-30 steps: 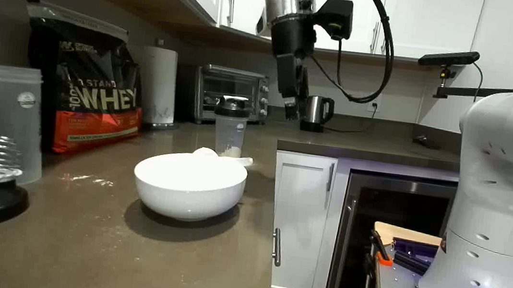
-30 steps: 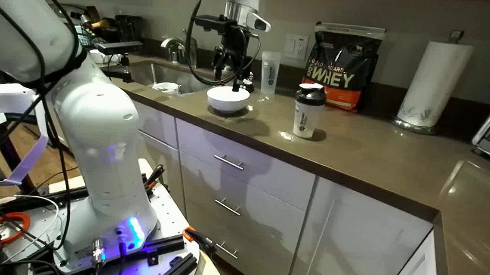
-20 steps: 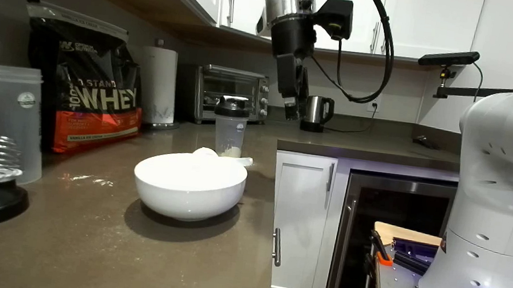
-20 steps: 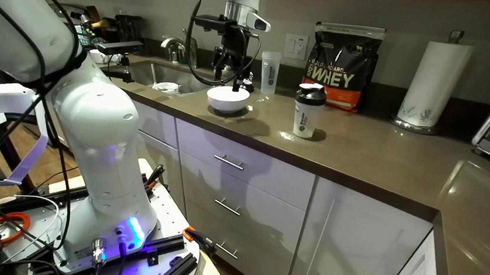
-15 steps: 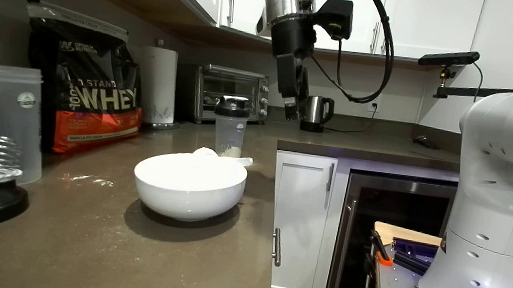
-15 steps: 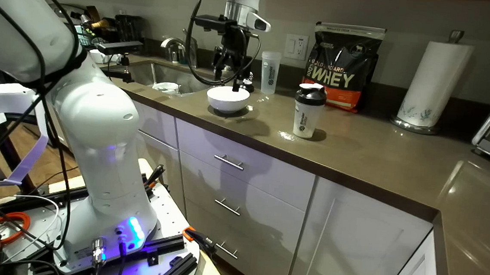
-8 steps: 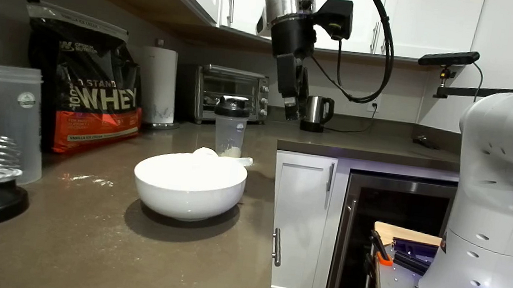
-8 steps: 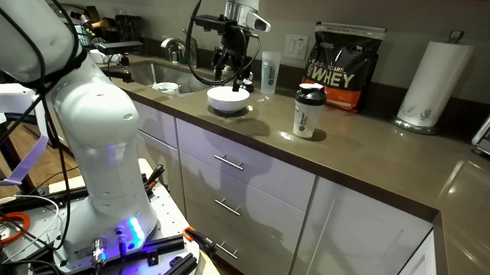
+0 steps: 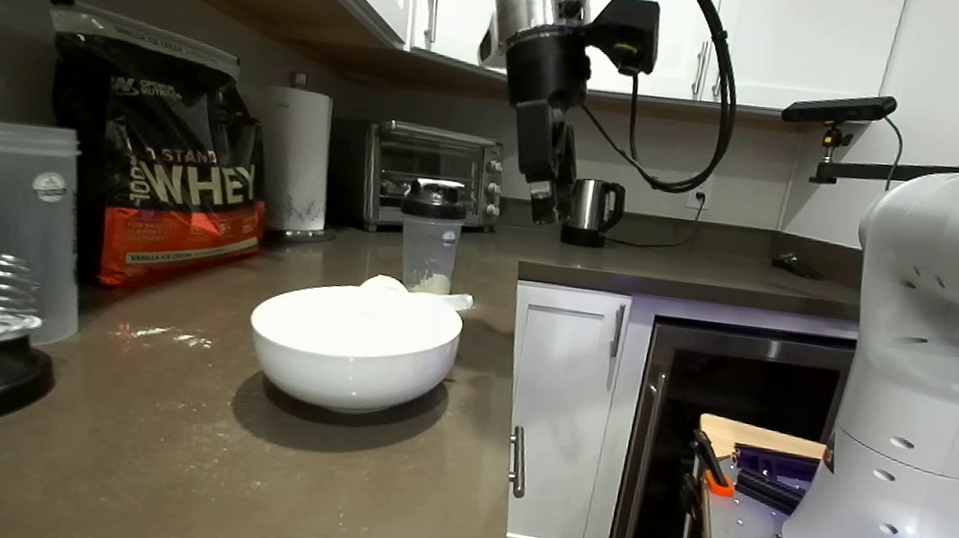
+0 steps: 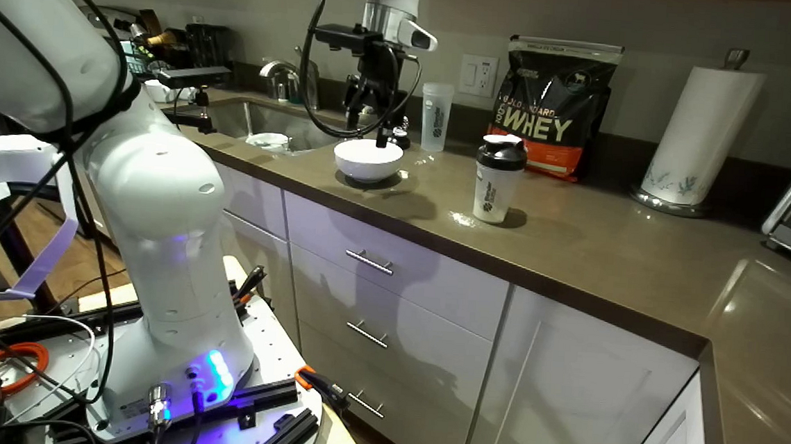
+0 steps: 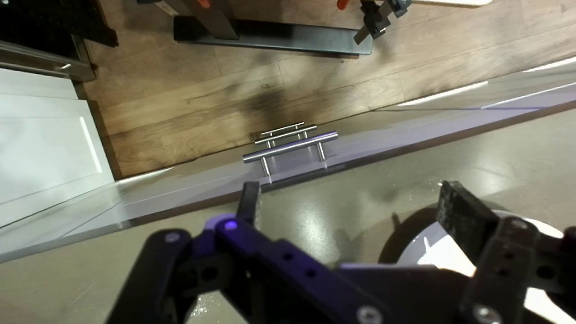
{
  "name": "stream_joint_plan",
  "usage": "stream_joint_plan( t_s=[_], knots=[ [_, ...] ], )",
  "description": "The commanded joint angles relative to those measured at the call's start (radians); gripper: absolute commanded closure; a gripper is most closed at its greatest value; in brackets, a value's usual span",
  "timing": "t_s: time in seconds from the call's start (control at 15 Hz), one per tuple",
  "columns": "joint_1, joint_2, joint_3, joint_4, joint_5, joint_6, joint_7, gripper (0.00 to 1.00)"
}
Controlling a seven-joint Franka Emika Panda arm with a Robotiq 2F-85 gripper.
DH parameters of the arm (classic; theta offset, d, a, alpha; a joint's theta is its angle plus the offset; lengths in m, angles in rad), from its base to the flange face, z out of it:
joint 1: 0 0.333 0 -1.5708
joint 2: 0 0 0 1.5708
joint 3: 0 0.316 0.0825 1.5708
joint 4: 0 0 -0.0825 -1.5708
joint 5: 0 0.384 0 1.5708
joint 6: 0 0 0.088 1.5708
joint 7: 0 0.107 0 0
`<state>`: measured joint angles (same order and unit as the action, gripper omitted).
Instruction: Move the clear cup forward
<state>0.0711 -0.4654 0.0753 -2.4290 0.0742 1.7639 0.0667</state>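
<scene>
A gap was left between the clear tumbler (image 9: 7,215) and the white bowl (image 9: 351,363) near the surface edge (image 9: 507,398). The hand (image 11: 353,202) was spread wide.

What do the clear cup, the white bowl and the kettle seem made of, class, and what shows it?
Clear cup: probably plastic, frosted finish; cloudy and translucent.
White bowl: perhaps glazed ceramic, or glossy plastic; smooth, opaque, shiny.
Kettle: body probably satin steel; grey metallic sheen.
</scene>
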Motion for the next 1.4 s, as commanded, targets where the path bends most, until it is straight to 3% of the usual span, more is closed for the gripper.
stream_joint_plan(
  t_s=[0.0,0.8,1.33],
  knots=[
    [0.006,0.024,0.002,-0.001,0.032,0.105,0.004,0.00],
    [0.055,0.189,-0.005,0.015,0.183,0.714,-0.020,0.00],
    [0.100,0.330,0.004,0.097,0.323,0.924,-0.020,0.00]
  ],
)
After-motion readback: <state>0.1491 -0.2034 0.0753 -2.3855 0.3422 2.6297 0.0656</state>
